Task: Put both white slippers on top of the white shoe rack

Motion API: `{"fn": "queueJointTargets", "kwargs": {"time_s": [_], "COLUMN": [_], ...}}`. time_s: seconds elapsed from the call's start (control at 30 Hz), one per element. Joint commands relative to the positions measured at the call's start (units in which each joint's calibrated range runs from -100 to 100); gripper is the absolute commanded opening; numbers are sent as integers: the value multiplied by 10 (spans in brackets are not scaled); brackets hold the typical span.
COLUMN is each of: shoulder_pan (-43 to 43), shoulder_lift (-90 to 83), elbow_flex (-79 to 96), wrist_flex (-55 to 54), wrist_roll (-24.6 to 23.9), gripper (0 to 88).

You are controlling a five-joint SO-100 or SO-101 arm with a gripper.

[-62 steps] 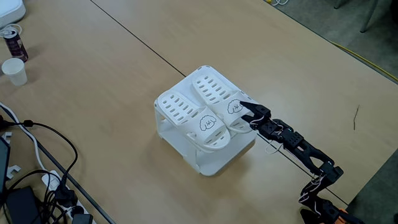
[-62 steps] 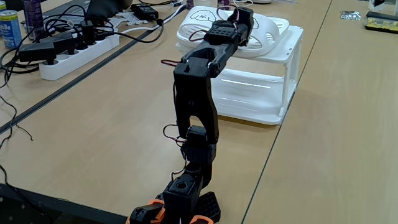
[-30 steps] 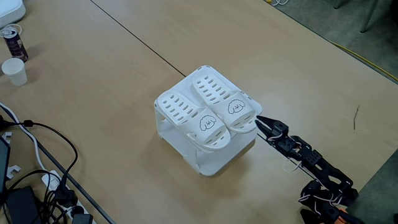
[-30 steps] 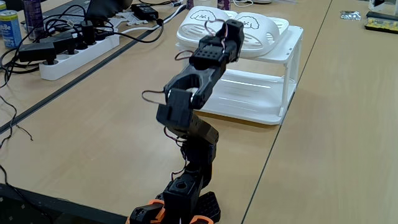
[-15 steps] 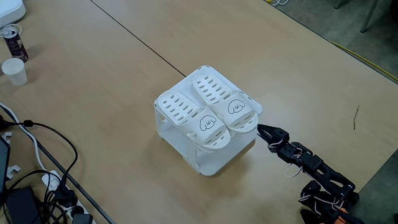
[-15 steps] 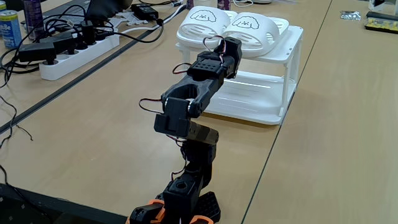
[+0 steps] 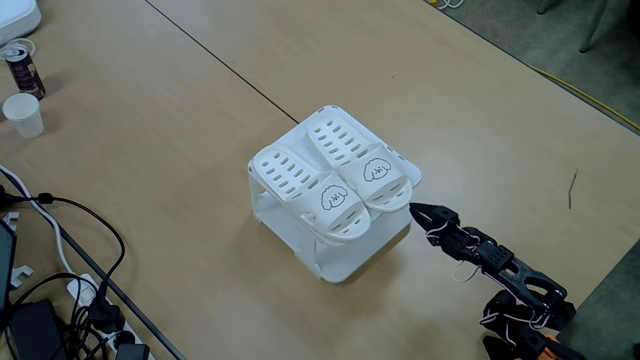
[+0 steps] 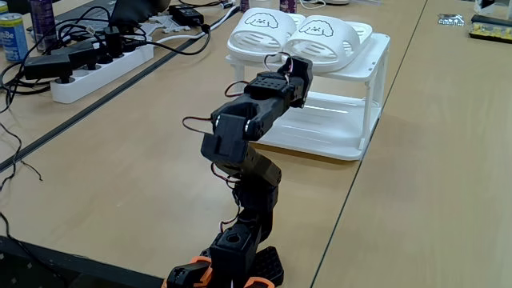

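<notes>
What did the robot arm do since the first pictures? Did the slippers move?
The gripper left the right-hand slipper in a fixed view and drew back off the shoe rack, folding low toward its base. Both slippers stayed side by side on top.

Two white plastic slide slippers (image 7: 320,180) (image 7: 358,157) lie side by side on top of the boxy white plastic shoe rack (image 7: 345,262), mid-desk (image 7: 160,120). The jaws (image 7: 413,210) hang just off the rack's 4 o'clock side; a paper cup (image 7: 23,113) stands far off at 10 o'clock.
</notes>
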Motion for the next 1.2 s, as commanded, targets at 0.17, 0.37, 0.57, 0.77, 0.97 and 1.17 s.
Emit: {"fn": "queueJointTargets", "kwargs": {"time_s": [0.17, 0.37, 0.57, 0.77, 0.97, 1.17], "shoulder_pan": [-5, -5, -5, -5, -5, -4], "shoulder_lift": [36, 56, 59, 60, 60, 60], "elbow_flex": [-99, -117, -119, -119, -117, -118], "wrist_flex": [-2, -2, -2, -2, -2, -3], "wrist_roll": [4, 4, 4, 4, 4, 4], "gripper": [8, 8, 8, 8, 8, 8]}}
